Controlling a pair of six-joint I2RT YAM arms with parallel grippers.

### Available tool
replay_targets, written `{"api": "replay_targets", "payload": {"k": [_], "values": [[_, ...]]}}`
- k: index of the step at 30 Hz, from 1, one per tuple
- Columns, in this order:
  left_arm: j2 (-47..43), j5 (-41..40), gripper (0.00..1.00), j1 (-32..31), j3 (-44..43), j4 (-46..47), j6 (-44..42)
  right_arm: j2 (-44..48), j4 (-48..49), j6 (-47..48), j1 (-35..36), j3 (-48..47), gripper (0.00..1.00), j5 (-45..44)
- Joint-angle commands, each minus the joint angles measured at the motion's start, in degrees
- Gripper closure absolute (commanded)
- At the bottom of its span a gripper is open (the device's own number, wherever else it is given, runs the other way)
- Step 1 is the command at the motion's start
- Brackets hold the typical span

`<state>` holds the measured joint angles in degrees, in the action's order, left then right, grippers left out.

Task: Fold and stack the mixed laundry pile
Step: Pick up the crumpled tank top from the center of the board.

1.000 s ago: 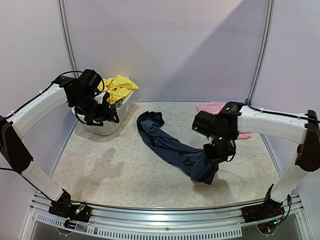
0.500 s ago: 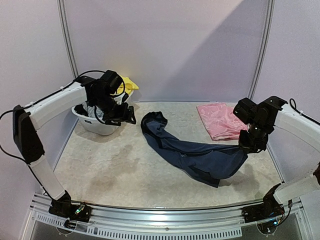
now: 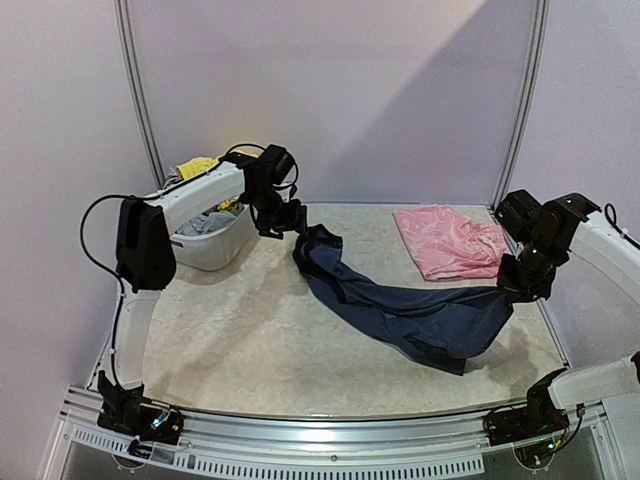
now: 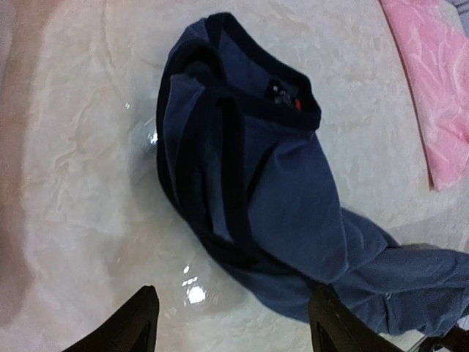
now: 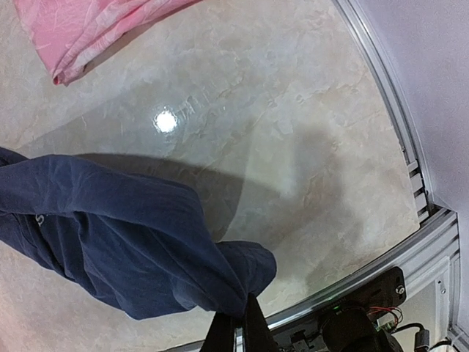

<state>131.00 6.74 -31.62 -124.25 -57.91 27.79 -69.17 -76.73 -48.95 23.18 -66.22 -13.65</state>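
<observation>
We log: right fingers pinched shut on one end of the navy top. The cloth trails away from them across the table to just under the left fingers, which gape wide and hold nothing. Risk, we judge: the thin pinch slips under drag, or the bunched far end snags.

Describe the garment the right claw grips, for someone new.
On the pale marbled table, look between the white plastic tub and the pink cloth. The long navy cloth garment runs diagonally to the right claw, the only dark piece.
</observation>
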Motion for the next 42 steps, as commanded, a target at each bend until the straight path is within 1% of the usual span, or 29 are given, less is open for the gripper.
{"api": "replay_targets", "payload": {"k": [1,4,6,10,12,15,17,20,24,25,28,29,30,32,33,37,42], "values": [[8.1,-0.9,0.27,-0.2,-11.0,-3.8,-0.2,0.1,-6.4,2.4,-0.2,1.5,1.00,3.1],[12.1,-1.7,0.27,-0.3,-16.2,-4.4,0.4,-1.6,-6.0,3.9,-0.2,1.1,1.00,3.5],[13.7,-3.1,0.29,-0.3,-17.8,-3.9,0.7,-2.5,-5.7,4.6,-0.2,0.6,1.00,3.7],[15.2,-8.4,0.29,-0.3,-18.2,-1.9,0.7,-3.7,-4.7,5.9,-0.3,0.4,1.00,4.4],[16.1,-9.6,0.29,-0.3,-18.8,-1.0,0.0,-4.3,-4.2,6.3,-0.3,0.4,1.00,5.3],[18.6,-9.7,0.29,-0.3,-22.0,-1.0,-0.8,-5.1,-3.4,7.3,-0.2,0.3,1.00,5.8],[19.9,-8.2,0.30,-0.3,-23.2,-0.1,-0.9,-5.9,-3.4,8.1,-0.3,-0.1,1.00,5.6],[21.3,-5.0,0.31,-0.4,-23.4,2.2,-0.4,-7.3,-3.5,9.1,-0.3,-1.0,1.00,5.0],[22.5,-5.2,0.31,-0.3,-23.5,2.6,0.5,-8.8,-3.7,9.9,-0.2,-2.4,1.00,4.3],[22.9,-5.1,0.33,-0.2,-23.6,2.6,0.6,-9.0,-3.6,10.0,-0.3,-2.7,1.00,4.3],[23.8,-4.9,0.42,-0.2,-23.5,3.2,0.7,-9.6,-3.7,10.3,-0.3,-3.5,1.00,4.1],[24.1,-4.6,0.50,-0.2,-23.6,3.3,0.8,-9.7,-3.8,10.4,-0.3,-3.7,1.00,4.0],[24.2,-4.2,0.61,-0.2,-24.0,3.4,0.7,-9.9,-3.9,10.5,-0.2,-3.9,1.00,3.8],[24.0,-3.8,0.87,-0.2,-24.6,3.4,0.8,-10.1,-4.0,10.6,-0.2,-4.3,1.00,3.6],[23.4,-4.0,0.99,-0.3,-24.6,3.4,0.7,-10.3,-4.0,10.6,-0.3,-4.6,1.00,3.5],[19.4,-5.8,1.00,-0.2,-24.0,3.5,0.6,-11.1,-4.1,10.7,-0.3,-5.8,1.00,3.5],[11.1,-5.3,1.00,0.1,-19.9,4.0,1.8,-11.8,-5.5,10.9,-1.0,-10.1,1.00,1.2]]}}
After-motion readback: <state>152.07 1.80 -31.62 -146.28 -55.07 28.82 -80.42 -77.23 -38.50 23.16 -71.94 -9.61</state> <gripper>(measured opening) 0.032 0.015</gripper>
